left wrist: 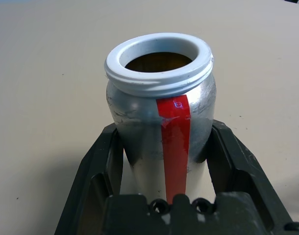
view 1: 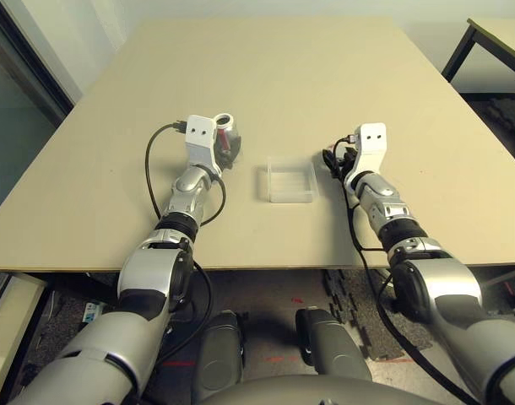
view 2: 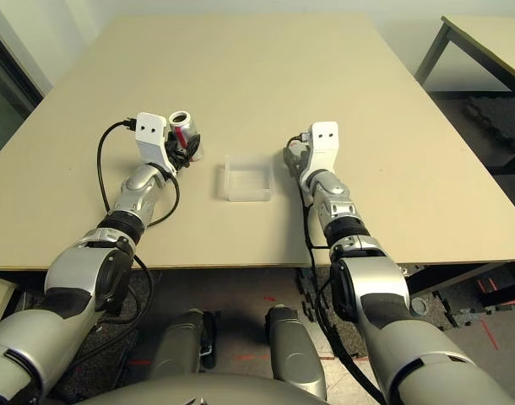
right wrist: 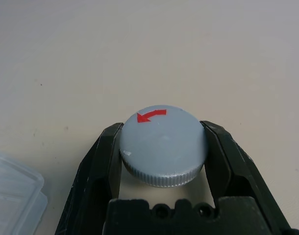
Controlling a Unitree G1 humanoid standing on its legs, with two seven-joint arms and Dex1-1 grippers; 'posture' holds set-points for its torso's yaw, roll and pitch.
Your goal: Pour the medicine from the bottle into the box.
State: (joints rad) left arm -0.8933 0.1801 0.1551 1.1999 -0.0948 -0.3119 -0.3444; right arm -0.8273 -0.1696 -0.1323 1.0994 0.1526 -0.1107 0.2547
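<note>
On the table, one box (view 1: 291,184), left claw (left wrist: 161,147) gripping one open bottle (left wrist: 159,117), right claw (right wrist: 162,147) gripping one cap (right wrist: 163,144).
</note>
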